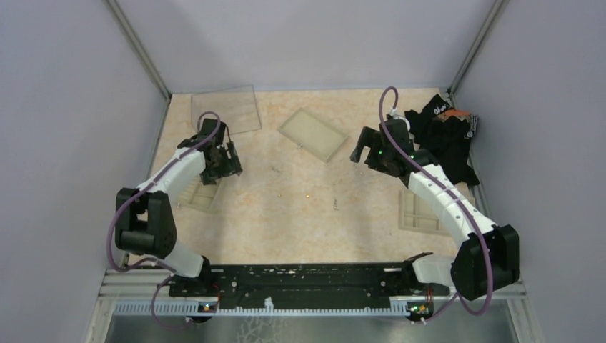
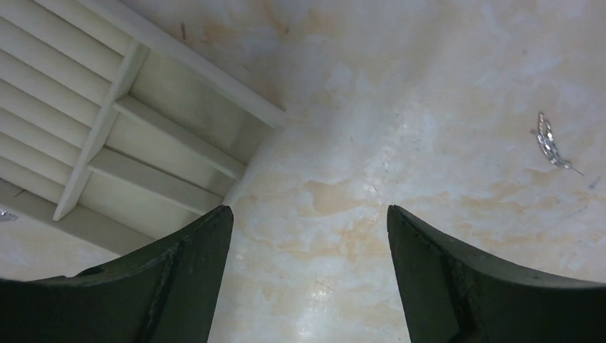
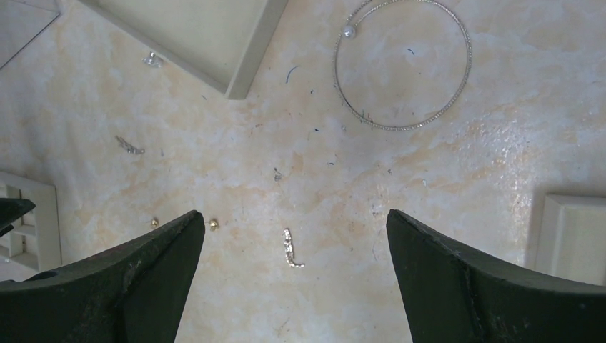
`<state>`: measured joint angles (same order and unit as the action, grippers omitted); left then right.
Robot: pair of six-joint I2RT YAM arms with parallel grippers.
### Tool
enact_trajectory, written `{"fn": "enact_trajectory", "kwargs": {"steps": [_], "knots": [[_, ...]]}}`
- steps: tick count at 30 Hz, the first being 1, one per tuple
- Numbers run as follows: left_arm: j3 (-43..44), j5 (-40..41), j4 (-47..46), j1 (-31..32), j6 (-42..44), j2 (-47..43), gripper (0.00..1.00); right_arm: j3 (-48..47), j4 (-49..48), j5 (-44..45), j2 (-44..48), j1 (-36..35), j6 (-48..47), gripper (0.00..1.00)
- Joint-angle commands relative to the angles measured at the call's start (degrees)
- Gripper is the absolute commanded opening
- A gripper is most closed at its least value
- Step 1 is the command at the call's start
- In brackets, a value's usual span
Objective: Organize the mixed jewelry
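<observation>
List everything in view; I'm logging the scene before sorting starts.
bangle: one, silvery, table ahead of right claw
studs: two, gold, table centre
bits: three, silvery, table centre
trays: two, beige, compartmented, left and right
shallow tray: one, beige, far centre
sheet: one, clear, far left
cloth: one, black, far right
table: one, beige marbled
arms: two, white and black, near edge
left claw: one, black, open, beside a tray
right claw: one, black, open, above bits

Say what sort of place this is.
Probably a robotics lab cell: grey walls on metal framing, left arm and right arm bolted to a rail, a wire loop lying on the tabletop.
</observation>
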<state>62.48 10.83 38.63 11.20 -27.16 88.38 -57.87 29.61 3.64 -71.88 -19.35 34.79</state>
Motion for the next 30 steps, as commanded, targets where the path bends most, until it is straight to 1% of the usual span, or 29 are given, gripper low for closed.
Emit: {"fn": "enact_trajectory", "kwargs": {"steps": [1, 5, 8, 11, 14, 17, 20, 22, 25, 27, 30], "knots": [[-0.67, -1.56, -3.78, -3.37, 1.62, 2.63, 0.87, -1.06, -1.85, -0.41, 0.08, -0.07, 0.65, 0.97], [-0.80, -3.96, -6.01, -3.76, 2.94, 5.01, 0.90, -0.73, -1.67, -0.48, -0.15, -0.07, 0.87, 0.97], [-0.92, -5.59, -7.49, -3.82, 3.50, 7.13, 0.90, -0.54, -1.46, -0.52, -0.01, -0.07, 1.22, 0.97], [-0.37, -10.06, -7.94, -3.73, 3.85, 8.19, 0.89, -0.43, -1.11, -0.49, 0.27, -0.07, 1.25, 0.97], [-0.50, -16.75, -8.75, -3.16, 4.00, 8.26, 0.89, 0.09, -0.95, -0.30, 0.51, -0.07, 1.53, 0.97], [-0.65, -20.45, -9.65, -1.11, 3.06, 7.88, 0.89, 0.21, -1.07, -0.21, 0.51, -0.09, 1.92, 0.96], [1.11, -22.12, -10.59, 2.96, 1.38, 7.42, 0.90, 0.32, -1.70, -0.72, 0.36, -0.08, 2.34, 0.96], [2.89, -24.03, -11.63, 5.84, -0.13, 8.38, 0.92, 0.22, -2.12, -1.26, -0.11, -0.11, 2.50, 0.96], [5.89, -28.93, -14.41, 8.82, -2.73, 11.59, 0.93, -0.20, -2.73, -2.30, -1.04, -0.07, 2.56, 0.96], [10.28, -27.90, -12.44, 10.34, -3.90, 13.75, 0.92, -0.66, -2.87, -2.70, -1.57, -0.09, 2.65, 0.96], [18.33, -22.10, -4.36, 12.24, -3.93, 13.46, 0.95, -1.61, -2.38, -2.86, -2.13, -0.07, 2.20, 0.95]]}}
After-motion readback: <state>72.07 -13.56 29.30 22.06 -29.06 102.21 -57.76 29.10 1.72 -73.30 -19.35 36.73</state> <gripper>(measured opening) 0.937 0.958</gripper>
